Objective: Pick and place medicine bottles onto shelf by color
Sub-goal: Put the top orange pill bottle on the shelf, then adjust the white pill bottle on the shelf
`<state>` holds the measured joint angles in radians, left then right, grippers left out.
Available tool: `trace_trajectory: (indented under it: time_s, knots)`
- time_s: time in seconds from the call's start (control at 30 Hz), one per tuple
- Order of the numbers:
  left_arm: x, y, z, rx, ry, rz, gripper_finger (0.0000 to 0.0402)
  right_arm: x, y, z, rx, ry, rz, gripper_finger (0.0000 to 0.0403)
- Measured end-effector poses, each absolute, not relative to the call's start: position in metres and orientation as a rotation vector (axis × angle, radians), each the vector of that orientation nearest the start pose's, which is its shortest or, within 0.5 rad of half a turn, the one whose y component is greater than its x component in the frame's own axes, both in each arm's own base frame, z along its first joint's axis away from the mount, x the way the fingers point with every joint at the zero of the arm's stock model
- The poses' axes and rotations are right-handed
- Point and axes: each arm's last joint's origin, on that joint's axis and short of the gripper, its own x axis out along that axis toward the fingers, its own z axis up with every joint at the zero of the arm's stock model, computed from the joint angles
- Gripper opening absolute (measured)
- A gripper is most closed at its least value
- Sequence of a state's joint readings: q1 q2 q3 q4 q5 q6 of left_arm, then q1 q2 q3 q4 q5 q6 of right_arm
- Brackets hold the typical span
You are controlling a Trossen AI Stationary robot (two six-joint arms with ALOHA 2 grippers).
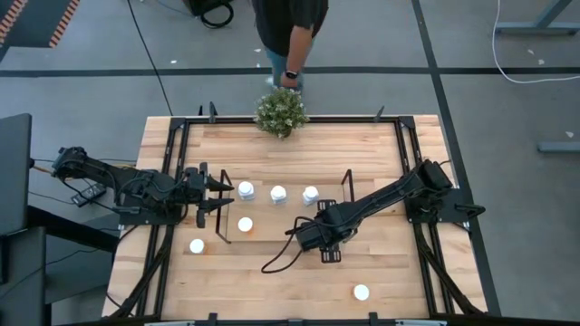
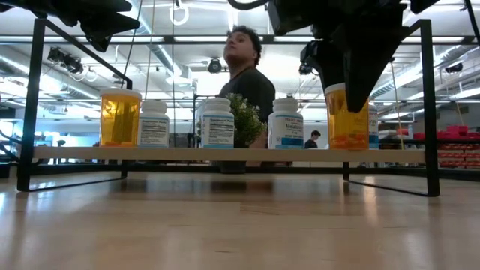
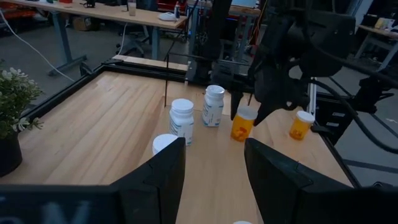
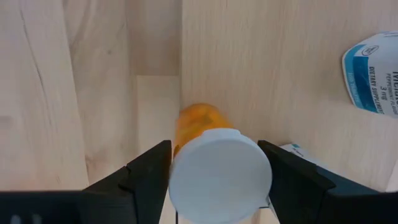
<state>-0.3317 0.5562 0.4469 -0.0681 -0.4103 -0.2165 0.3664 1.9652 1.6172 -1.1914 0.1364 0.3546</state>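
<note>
The shelf (image 2: 225, 154) is a low black-rod rack with a wooden deck at mid-table. Several white-capped bottles stand on it: an orange one (image 2: 120, 116) and whitish ones (image 2: 154, 122) (image 2: 217, 121) (image 2: 286, 122). Their caps show in the high view (image 1: 246, 189) (image 1: 278, 193) (image 1: 311, 194). My right gripper (image 4: 221, 186) has its fingers around an orange bottle (image 2: 347, 116) at the shelf's right end. My left gripper (image 3: 214, 168) is open and empty at the shelf's left end (image 1: 213, 195). My right gripper pinches the orange bottle by its white cap (image 4: 180, 177) between its two fingers. The fingers come from above, pointing down. The bottle hangs upright below them (image 3: 242, 122). Its bottom is level with the shelf deck; whether it rests there, I cannot tell.
A lone bottle (image 1: 362, 292) stands near the table's front right; it is orange in the left wrist view (image 3: 301, 124). Another bottle (image 1: 197, 245) stands front left. A small potted plant (image 1: 281, 111) stands at the far edge, with a person (image 1: 288, 36) behind it.
</note>
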Motion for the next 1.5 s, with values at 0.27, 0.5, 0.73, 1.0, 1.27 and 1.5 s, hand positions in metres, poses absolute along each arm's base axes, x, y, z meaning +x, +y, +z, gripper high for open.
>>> trace_trajectory:
  time_s: [0.27,0.5,0.73,1.0,1.27,1.5]
  knots:
    - [0.135,-0.034,0.259,-0.152,0.156,0.096,0.0172,0.352,0.129,0.224,-0.095,1.491,-0.087,0.0245]
    - [0.135,-0.034,0.259,-0.152,0.156,0.096,0.0172,0.352,0.128,0.225,-0.094,1.49,-0.089,0.0254]
    - [0.135,-0.034,0.259,-0.153,0.156,0.096,0.0172,0.352,0.128,0.225,-0.097,1.493,-0.092,0.0269]
    - [0.135,-0.034,0.259,-0.151,0.156,0.096,0.0172,0.349,0.125,0.226,-0.117,1.53,-0.096,0.0269]
    - [0.135,-0.034,0.259,-0.149,0.156,0.096,0.0172,0.35,0.126,0.235,-0.123,1.52,-0.084,0.0269]
    - [0.135,-0.034,0.259,-0.15,0.161,0.097,0.0172,0.355,0.127,0.267,-0.111,1.469,-0.077,0.0269]
